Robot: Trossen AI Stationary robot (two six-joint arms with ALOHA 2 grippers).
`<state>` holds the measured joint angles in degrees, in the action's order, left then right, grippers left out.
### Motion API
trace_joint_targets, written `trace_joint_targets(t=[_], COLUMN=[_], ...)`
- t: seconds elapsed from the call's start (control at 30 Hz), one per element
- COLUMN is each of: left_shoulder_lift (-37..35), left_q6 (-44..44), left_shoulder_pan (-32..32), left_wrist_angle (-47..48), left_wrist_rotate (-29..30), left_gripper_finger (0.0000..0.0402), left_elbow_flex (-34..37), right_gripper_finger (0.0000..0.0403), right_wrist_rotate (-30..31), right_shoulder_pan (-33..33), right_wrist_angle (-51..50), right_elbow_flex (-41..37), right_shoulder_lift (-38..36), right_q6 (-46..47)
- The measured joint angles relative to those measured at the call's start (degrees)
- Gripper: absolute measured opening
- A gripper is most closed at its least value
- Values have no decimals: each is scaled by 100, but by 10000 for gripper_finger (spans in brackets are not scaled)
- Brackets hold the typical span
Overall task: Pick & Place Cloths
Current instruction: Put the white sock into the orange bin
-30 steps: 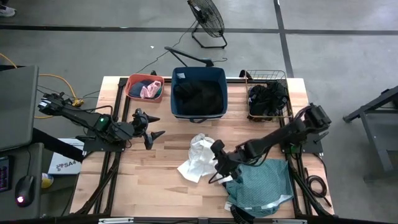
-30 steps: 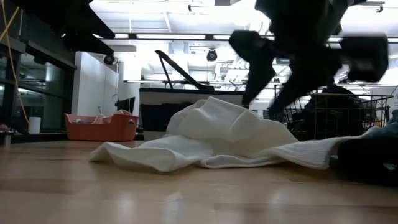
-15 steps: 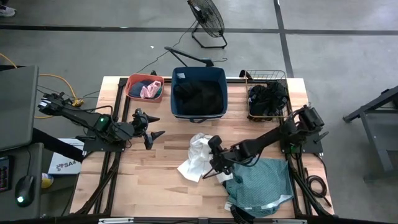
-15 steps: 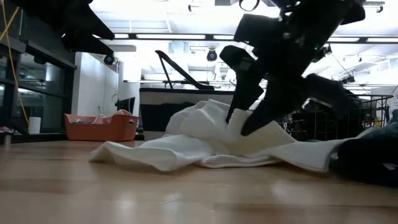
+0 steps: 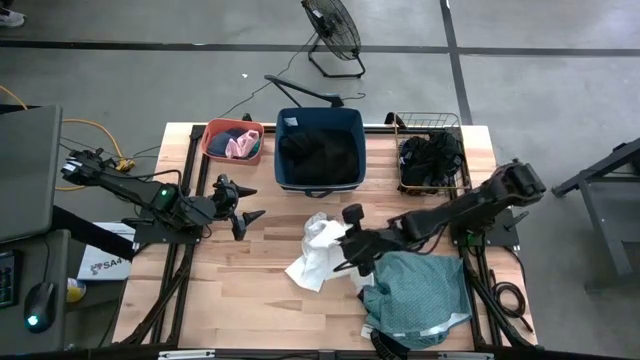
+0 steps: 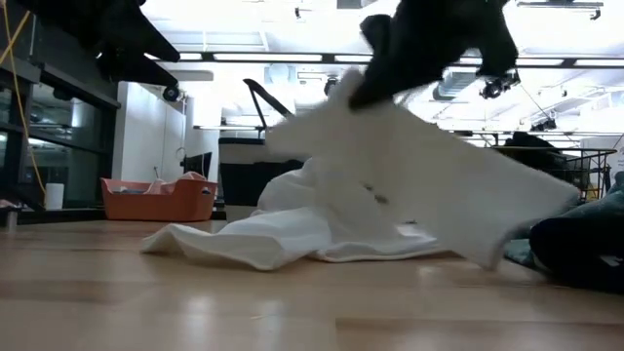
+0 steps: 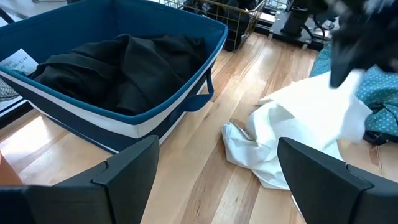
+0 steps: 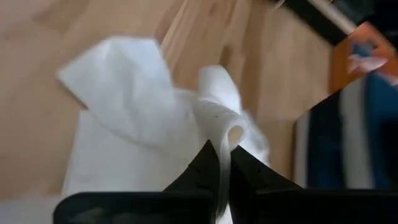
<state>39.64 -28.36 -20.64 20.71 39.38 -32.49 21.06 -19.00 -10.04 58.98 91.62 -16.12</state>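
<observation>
A white cloth [image 5: 318, 252] lies crumpled at the table's middle; it also shows in the low view [image 6: 390, 200] and left wrist view [image 7: 298, 134]. My right gripper [image 5: 349, 247] [image 8: 224, 155] is shut on its right side, raising that part. A large teal-green cloth [image 5: 418, 295] lies heaped near the table's right near corner. Black cloths fill the navy tub [image 5: 319, 150] and a wire basket [image 5: 432, 153]; pink and navy ones lie in the orange basin [image 5: 233, 142]. My left gripper [image 5: 243, 213] [image 7: 214, 171] hovers open left of the white cloth. My right gripper pinches a bunched fold of the white cloth [image 8: 217, 127] between its two fingers, coming from the table's right side and slanting down. That part is lifted off the table and hangs below the fingers [image 6: 419, 39]; the cloth's left part [image 6: 224, 244] stays on the wood.
The navy tub, orange basin and wire basket stand in a row along the table's far edge. A fan [image 5: 332, 30] stands on the floor beyond. Bare wood [image 5: 250, 290] lies left of and in front of the white cloth.
My right gripper came down toward the table's left onto the white cloth, shut on its right side and rose. That side of the cloth is now lifted and spread in the air, while its left part stayed on the table.
</observation>
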Motion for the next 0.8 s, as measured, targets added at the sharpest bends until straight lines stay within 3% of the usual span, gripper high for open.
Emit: trace_joint_targets(t=[0.27,0.53,0.8], left_shoulder_lift=[0,-2,318], left_q6=[-187,-308,1384], left_shoulder_pan=[0,0,0], left_wrist_angle=[-30,-114,-1553], left_wrist_rotate=[94,191,137], left_gripper_finger=[319,319,319], left_elbow_flex=[2,4,4], right_gripper_finger=[5,5,5], right_wrist_rotate=[28,-35,-659], right_shoulder_pan=[193,604,1096], right_wrist_angle=[876,2126,2514], right_elbow_flex=[0,2,2], right_shoulder_lift=[-889,-1036,-1010], right_q6=[-216,-375,-7])
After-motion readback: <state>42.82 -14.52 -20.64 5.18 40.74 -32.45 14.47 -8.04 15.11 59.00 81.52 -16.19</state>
